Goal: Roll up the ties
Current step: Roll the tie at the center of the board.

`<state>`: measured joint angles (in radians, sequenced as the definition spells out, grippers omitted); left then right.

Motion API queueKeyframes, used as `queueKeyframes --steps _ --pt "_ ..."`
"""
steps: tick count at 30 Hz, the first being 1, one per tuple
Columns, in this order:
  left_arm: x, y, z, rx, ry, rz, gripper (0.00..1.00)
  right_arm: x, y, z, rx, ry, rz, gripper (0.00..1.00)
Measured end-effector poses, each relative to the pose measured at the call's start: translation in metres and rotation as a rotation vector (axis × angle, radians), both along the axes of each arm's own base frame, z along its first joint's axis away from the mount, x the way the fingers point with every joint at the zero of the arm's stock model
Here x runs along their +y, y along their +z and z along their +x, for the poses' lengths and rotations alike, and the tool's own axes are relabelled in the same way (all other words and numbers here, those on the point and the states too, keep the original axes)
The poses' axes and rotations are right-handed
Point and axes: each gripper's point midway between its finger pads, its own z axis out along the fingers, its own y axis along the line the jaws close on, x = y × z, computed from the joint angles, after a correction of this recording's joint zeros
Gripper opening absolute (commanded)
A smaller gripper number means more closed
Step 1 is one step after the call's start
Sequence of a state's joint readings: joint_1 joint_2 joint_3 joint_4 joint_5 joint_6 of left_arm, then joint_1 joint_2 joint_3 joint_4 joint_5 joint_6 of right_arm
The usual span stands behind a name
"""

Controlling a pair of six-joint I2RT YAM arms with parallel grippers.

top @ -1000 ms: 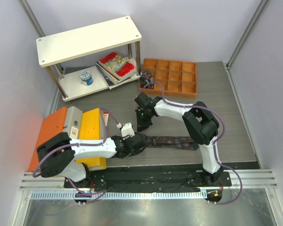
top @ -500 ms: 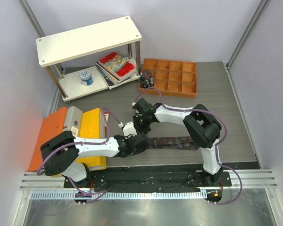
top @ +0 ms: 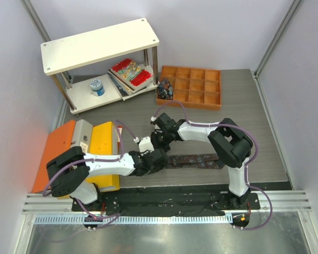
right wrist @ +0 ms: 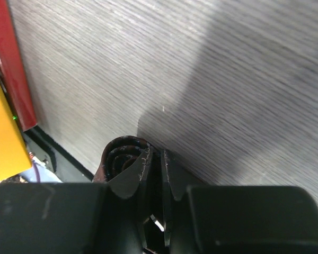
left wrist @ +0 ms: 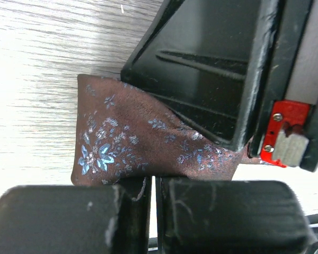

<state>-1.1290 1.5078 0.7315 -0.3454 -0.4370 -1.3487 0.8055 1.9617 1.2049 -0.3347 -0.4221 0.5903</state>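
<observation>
A dark brown tie with small blue flowers lies on the grey table, its flat length [top: 196,160] running right. Its left end is wound into a roll [left wrist: 132,143]; the roll's spiral end [right wrist: 119,156] shows in the right wrist view. My left gripper [top: 155,159] is shut, and its tips [left wrist: 153,179] rest against the roll's near edge. My right gripper [top: 159,142] reaches down onto the roll from behind, and its black finger [left wrist: 201,79] overlaps the cloth. Its jaws [right wrist: 158,159] stand a narrow slit apart beside the spiral, with no cloth visible between them.
An orange divided tray [top: 191,106] sits at the back with a dark speckled bundle [top: 165,89] in its left corner. A white shelf [top: 100,45] holds red books [top: 131,73] and a blue spool [top: 97,86]. Yellow [top: 103,143] and orange [top: 55,145] boxes stand left.
My right gripper has come toward me, from behind the tie onto the roll. The left gripper has shifted slightly right with the roll and stays shut.
</observation>
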Motion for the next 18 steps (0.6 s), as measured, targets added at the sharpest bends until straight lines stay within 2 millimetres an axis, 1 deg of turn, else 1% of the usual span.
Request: queueKeyframes --steps 9,10,18 --pt "0.0002 0.0 0.0001 0.0 -0.014 0.015 0.04 0.0024 0.0016 -0.001 0.018 -0.006 0.026 0.22" --pt "0.0002 0.0 0.0001 0.0 -0.015 0.016 0.04 0.0026 0.0018 -0.0011 0.019 -0.006 0.027 0.24" --pt "-0.0004 0.0003 0.0006 0.005 -0.024 0.038 0.05 0.0016 0.0024 -0.0027 0.035 -0.024 0.039 0.24"
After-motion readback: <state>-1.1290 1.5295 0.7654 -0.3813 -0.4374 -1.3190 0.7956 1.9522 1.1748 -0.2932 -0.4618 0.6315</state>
